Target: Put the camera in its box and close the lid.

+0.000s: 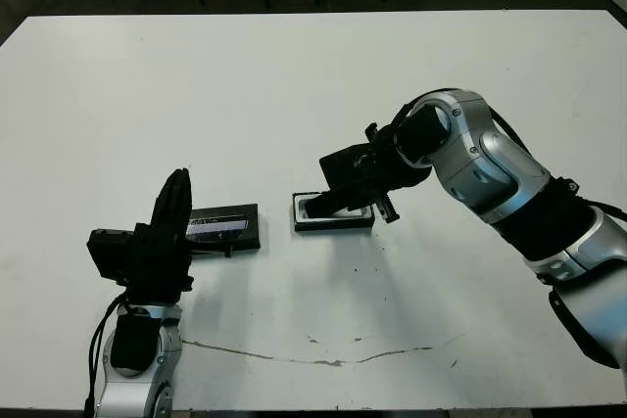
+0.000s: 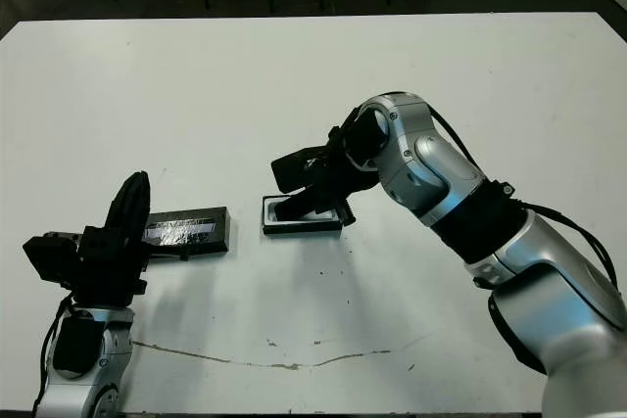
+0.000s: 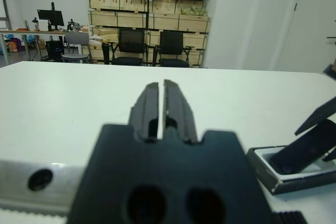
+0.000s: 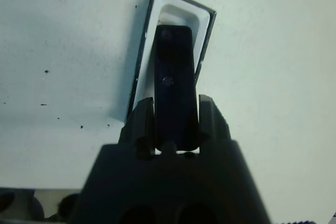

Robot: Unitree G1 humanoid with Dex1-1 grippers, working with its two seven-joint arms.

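Right wrist view: the right gripper (image 4: 176, 124) is clamping the camera (image 4: 175, 77) between its two fingers (image 4: 143, 121), which are pressing on the bar's long sides.
Camera: it is pointing away from the gripper, tilted, with its far end reaching down into the box (image 4: 202, 51) over the white lining (the left wrist view is showing the same slant, one end low in the tray, the other raised).
Box: it is lying open near the middle of the table (image 1: 294, 95), under the right gripper.
Left gripper (image 1: 176, 205): it is hovering well back from the table's front edge on the robot's left, its fingers (image 3: 152, 106) pressed together with only a thin slit showing, holding nothing.
Lid (image 1: 225, 226): it is lying flat, strip face up, just beside the left gripper, between it and the box, and apart from the box.
Background: chairs (image 3: 131, 45) and stacked crates (image 3: 147, 17) are standing beyond the table's far edge.
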